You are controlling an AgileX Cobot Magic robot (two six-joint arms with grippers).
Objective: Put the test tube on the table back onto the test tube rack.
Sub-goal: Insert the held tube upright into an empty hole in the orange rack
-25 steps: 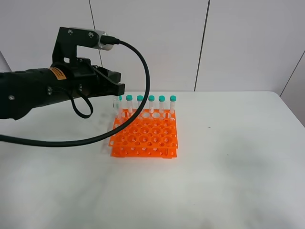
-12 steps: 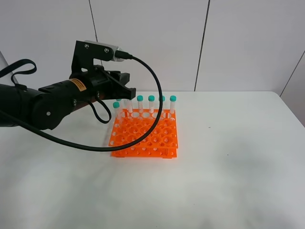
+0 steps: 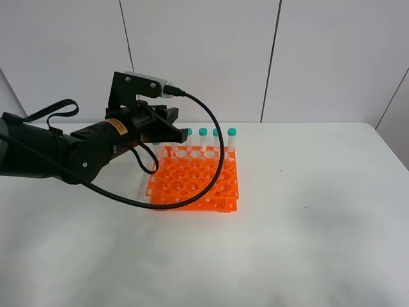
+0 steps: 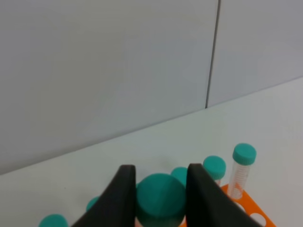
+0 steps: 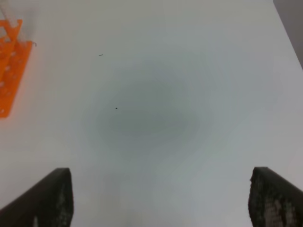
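In the left wrist view my left gripper (image 4: pixel 161 177) is shut on the teal cap of the test tube (image 4: pixel 160 201), whose body is out of sight. In the high view that gripper (image 3: pixel 174 131) hovers over the back left part of the orange test tube rack (image 3: pixel 195 182), and the arm hides the held tube. Several teal-capped tubes (image 3: pixel 217 137) stand in the rack's back row, and their caps (image 4: pixel 244 153) also show past the fingers. My right gripper (image 5: pixel 161 189) is open above the bare white table (image 5: pixel 151 118), with nothing between its fingers.
The rack stands near the middle of the white table (image 3: pixel 307 224), close to the wall panels (image 3: pixel 319 57). A corner of the rack (image 5: pixel 12 66) shows in the right wrist view. A black cable (image 3: pixel 211 160) loops from the left arm over the rack.
The left arm has swung to the right with the tube, from beside the rack's back left corner to over its back row. The right gripper has not moved.
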